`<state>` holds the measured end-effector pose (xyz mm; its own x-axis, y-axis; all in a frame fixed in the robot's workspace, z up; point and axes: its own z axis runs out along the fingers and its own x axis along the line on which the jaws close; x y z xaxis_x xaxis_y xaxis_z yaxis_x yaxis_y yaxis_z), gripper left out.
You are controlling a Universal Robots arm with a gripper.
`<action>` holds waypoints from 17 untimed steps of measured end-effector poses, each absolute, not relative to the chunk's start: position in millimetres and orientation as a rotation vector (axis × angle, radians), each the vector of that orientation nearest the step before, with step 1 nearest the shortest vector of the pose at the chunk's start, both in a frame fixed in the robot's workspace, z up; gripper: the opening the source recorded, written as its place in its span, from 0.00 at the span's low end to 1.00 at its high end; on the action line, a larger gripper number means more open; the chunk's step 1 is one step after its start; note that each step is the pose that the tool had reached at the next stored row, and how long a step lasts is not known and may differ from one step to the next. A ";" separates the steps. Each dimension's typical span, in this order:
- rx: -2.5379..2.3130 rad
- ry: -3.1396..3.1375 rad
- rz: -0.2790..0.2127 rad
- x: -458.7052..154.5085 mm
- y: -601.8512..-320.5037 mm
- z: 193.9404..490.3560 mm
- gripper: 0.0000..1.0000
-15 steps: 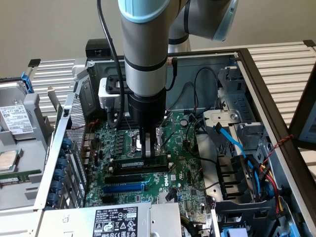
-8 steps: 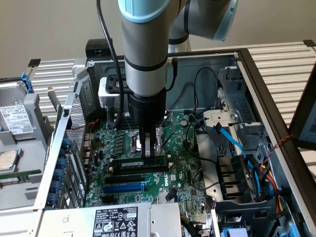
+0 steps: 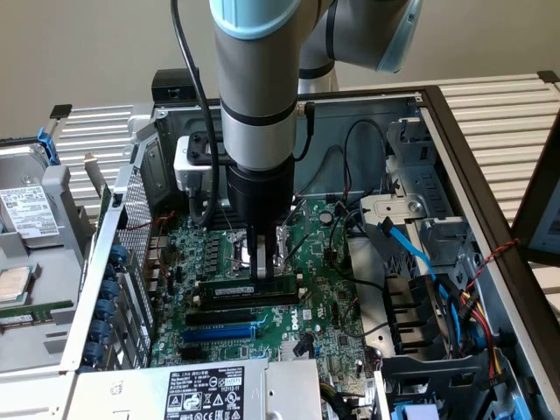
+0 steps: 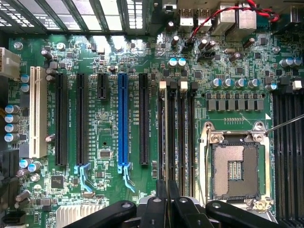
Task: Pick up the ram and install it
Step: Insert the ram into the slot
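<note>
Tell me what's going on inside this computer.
The arm's tool is shut on the ram, holding it on edge along a slot of the motherboard, beside the empty CPU socket, inside the open case. Whether the ram is fully seated cannot be told.

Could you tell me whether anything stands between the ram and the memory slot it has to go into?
Nothing visible does: the gripper holds the ram directly at the memory slots, and no cable or part crosses between them.
</note>
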<state>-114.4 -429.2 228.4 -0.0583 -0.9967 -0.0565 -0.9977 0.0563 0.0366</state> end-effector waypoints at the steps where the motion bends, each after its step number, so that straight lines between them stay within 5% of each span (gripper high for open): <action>1: -2.145 2.271 0.102 -114.4 -429.1 228.3 0.13; 17: -2.144 2.270 0.104 -114.4 -429.1 227.1 0.13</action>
<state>-114.4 -429.1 227.1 -0.0584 -0.9966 -0.0584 -0.9977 0.0563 0.0365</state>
